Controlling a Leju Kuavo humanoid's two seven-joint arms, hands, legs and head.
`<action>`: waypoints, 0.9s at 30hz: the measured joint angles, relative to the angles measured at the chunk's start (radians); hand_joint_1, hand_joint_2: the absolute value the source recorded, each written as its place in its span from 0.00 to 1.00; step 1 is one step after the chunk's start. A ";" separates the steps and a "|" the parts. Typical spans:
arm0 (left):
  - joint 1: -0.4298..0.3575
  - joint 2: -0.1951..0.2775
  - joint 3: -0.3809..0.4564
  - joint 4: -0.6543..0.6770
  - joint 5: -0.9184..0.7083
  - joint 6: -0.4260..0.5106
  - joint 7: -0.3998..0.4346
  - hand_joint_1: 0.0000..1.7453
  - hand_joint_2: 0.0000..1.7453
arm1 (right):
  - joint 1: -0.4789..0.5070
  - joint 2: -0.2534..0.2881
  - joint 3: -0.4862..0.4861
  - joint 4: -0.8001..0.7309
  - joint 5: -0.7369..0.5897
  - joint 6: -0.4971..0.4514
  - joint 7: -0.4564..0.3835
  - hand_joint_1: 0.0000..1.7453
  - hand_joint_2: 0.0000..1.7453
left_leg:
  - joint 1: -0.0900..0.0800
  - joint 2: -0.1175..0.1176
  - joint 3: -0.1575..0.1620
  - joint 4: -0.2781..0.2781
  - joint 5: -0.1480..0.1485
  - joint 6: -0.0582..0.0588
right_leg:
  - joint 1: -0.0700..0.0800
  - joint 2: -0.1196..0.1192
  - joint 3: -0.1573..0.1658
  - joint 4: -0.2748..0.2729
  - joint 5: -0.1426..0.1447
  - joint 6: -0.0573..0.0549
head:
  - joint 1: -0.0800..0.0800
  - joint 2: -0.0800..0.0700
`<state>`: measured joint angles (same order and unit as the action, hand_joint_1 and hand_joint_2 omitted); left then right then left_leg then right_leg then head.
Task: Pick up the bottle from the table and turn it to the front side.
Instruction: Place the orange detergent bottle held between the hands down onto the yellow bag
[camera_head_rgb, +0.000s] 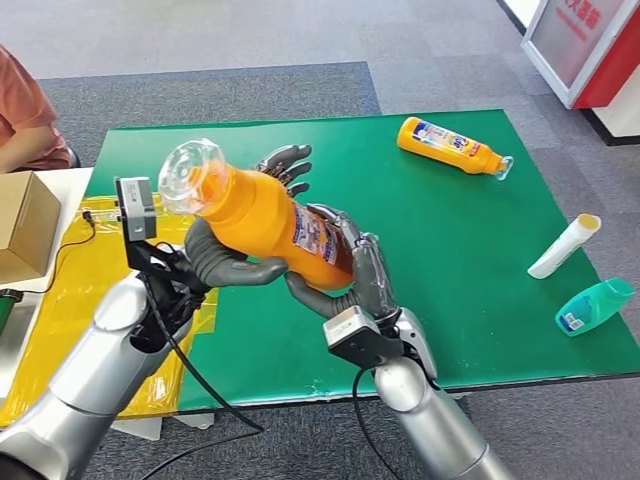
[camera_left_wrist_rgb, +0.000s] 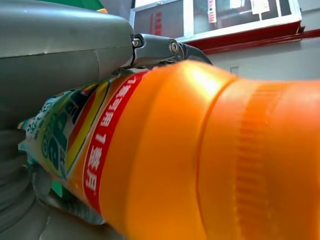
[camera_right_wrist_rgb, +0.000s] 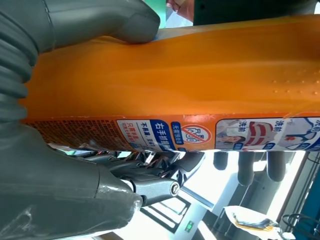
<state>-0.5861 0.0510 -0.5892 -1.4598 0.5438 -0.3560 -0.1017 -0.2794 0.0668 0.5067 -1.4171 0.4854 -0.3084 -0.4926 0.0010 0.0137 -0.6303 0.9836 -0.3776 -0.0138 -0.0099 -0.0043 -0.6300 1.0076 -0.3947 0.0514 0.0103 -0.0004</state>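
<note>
Above the green table (camera_head_rgb: 468, 250), orange bottle (camera_head_rgb: 260, 215), base hidden by right robot hand (camera_head_rgb: 355, 270).

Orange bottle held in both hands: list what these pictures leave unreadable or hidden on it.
- Head view: the orange bottle label is too small to read, partly covered by the right hand.
- Left wrist view: cap end cut off by the picture edge; the left hand covers the label's edge.
- Right wrist view: label's small print blurred.

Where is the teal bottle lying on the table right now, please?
In the head view the teal bottle lies on its side near the right front corner of the green table, just in front of the white tube.
</note>
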 joint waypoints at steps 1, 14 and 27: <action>0.000 0.000 -0.003 0.000 -0.002 0.001 -0.003 1.00 1.00 | 0.000 0.000 0.000 0.001 0.000 -0.001 0.001 1.00 1.00 | 0.000 0.000 0.000 0.000 0.000 0.000 | 0.000 0.000 0.000 0.000 0.000 0.000 | 0.000 0.000; 0.009 -0.001 -0.006 0.000 -0.023 0.039 -0.027 1.00 1.00 | 0.004 0.000 0.001 0.002 0.009 -0.005 0.004 1.00 1.00 | 0.000 0.000 0.000 0.000 0.000 0.000 | 0.000 0.000 0.000 0.000 0.000 0.000 | 0.000 0.000; 0.061 -0.004 0.023 -0.038 -0.292 0.229 -0.104 1.00 1.00 | 0.006 0.000 -0.013 0.013 0.001 -0.003 0.053 0.00 1.00 | 0.000 0.000 0.000 0.000 0.000 0.000 | 0.000 0.000 0.000 0.000 0.000 0.000 | 0.000 0.000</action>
<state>-0.5253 0.0475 -0.5661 -1.4980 0.2519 -0.1270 -0.2054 -0.2736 0.0668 0.4937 -1.4038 0.4860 -0.3114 -0.4393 0.0010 0.0137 -0.6303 0.9835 -0.3776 -0.0138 -0.0099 -0.0043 -0.6302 1.0076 -0.3947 0.0514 0.0104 -0.0004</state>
